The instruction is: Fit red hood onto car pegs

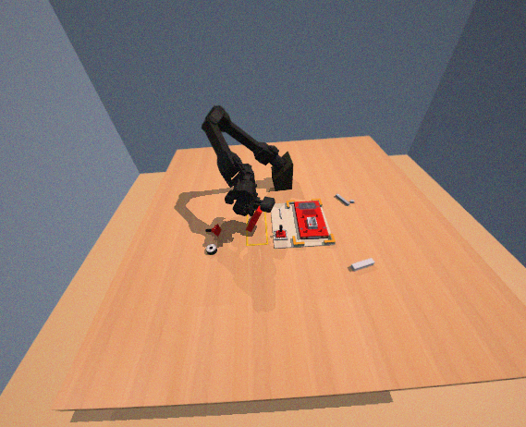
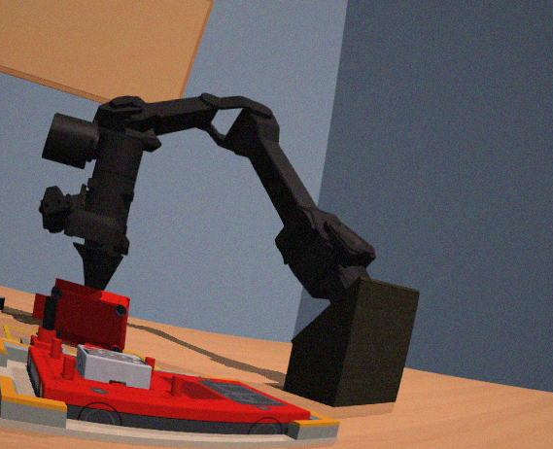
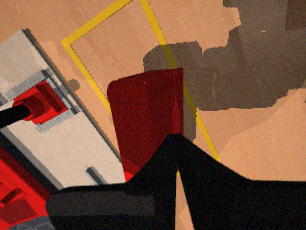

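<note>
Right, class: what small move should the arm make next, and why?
Probably a gentle nudge of the hood towards the car, tipping it roof up. It stands on edge, its underside facing the car, and the shut gripper is at its top edge, on the side away from the car.

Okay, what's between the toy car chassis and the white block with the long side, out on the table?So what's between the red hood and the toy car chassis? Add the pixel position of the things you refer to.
In the top view, part of a yellow outline [image 1: 267, 231] and the jig's pale strip [image 1: 280, 243], bearing a black-handled red piece [image 1: 280, 234].

From my station I see, across the car from the gripper, a grey bar [image 1: 343, 200] and a white block [image 1: 362, 263] on the desk [image 1: 274, 333]; nearer the gripper lies a black-and-white ring [image 1: 207, 250].
</note>
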You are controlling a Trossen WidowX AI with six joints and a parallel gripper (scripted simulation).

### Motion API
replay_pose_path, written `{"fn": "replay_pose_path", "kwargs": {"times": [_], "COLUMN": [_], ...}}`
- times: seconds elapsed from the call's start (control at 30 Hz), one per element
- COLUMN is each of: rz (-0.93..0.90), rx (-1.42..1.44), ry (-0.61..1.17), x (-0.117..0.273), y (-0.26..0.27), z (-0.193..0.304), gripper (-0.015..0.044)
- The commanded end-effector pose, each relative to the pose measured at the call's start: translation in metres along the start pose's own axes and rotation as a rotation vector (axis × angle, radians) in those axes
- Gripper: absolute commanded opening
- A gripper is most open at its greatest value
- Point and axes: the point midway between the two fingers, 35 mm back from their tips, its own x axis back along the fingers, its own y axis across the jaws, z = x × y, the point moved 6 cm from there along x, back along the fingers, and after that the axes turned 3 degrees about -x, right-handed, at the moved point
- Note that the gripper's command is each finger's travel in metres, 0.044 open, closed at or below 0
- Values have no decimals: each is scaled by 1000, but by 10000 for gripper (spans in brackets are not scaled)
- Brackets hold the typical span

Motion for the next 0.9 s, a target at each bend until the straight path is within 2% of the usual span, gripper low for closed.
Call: {"fn": "replay_pose_path", "kwargs": {"times": [0.0,0.27,0.5,0.87], "rz": [1,-1,1,-6], "rx": [-6,-6,-5,0], "ry": [-5,-4,-4,-8], "x": [1,7,77,74], "y": [4,10,8,9], "z": [-1,-1,1,1], "gripper": [0,0,0,0]}}
